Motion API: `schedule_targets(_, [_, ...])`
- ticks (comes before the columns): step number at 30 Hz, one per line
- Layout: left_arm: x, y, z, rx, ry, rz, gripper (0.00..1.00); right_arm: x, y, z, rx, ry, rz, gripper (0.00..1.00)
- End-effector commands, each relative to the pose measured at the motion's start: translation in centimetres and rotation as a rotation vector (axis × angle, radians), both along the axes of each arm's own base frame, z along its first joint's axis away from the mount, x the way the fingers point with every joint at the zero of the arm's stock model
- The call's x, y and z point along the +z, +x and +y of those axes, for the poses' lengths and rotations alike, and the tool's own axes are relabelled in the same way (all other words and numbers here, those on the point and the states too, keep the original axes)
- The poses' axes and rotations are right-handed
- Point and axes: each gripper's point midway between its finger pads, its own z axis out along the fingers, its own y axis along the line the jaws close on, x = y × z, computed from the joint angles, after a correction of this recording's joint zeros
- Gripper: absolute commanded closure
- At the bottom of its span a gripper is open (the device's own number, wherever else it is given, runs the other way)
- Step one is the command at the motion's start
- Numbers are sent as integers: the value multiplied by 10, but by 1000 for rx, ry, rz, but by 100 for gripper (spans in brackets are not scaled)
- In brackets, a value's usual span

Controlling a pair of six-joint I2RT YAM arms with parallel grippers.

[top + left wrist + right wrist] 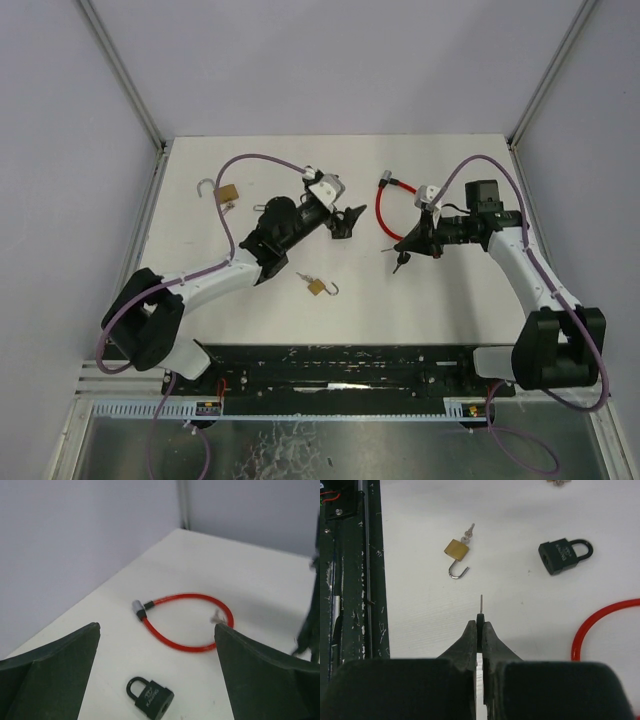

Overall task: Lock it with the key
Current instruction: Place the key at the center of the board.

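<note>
A black padlock [150, 697] lies flat on the white table with its shackle pointing away from the left wrist camera, below and between the wide-open fingers of my left gripper [156, 627], which touch nothing. From the right wrist the same padlock [565, 555] shows ahead and to the right. My right gripper [480, 625] is shut on a small key [480, 614], whose thin blade sticks out past the fingertips. In the top view the left gripper [345, 218] hovers mid-table and the right gripper [403, 252] sits just right of it, above the table.
A red cable lock [385, 210] loops on the table between the two grippers. A brass padlock [316, 287] with open shackle and keys lies nearer the front. Another brass padlock [228, 193] with open shackle lies at the back left. Grey walls enclose the table.
</note>
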Motion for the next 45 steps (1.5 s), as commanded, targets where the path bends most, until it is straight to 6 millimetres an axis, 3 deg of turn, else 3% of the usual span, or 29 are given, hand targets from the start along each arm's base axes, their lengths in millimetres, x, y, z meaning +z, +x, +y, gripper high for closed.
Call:
schedule_targets(1, [32, 44, 34, 318, -215, 164, 4, -11, 9, -5, -22, -40, 117, 100])
schedule_targets(6, [0, 57, 20, 321, -256, 397, 5, -41, 19, -10, -94, -89, 307, 100])
schedule_targets(13, [-45, 77, 30, 488, -432, 678, 10, -81, 34, -16, -185, -162, 508, 100])
schedule_targets(17, [-92, 86, 26, 597, -424, 844, 17, -84, 38, -13, -193, -138, 526, 100])
schedule_targets(20, [-111, 93, 29, 688, -400, 905, 26, -87, 41, -13, -205, -128, 484, 100])
schedule_targets(25, [-128, 96, 37, 785, -392, 948, 27, -92, 46, -15, -229, -127, 373, 100])
schedule_targets(33, [-163, 98, 37, 906, -313, 1063, 24, -96, 46, -15, -235, -130, 380, 100])
schedule_targets(45, [-179, 101, 36, 974, -270, 1114, 20, -107, 57, -12, -315, -111, 401, 100])
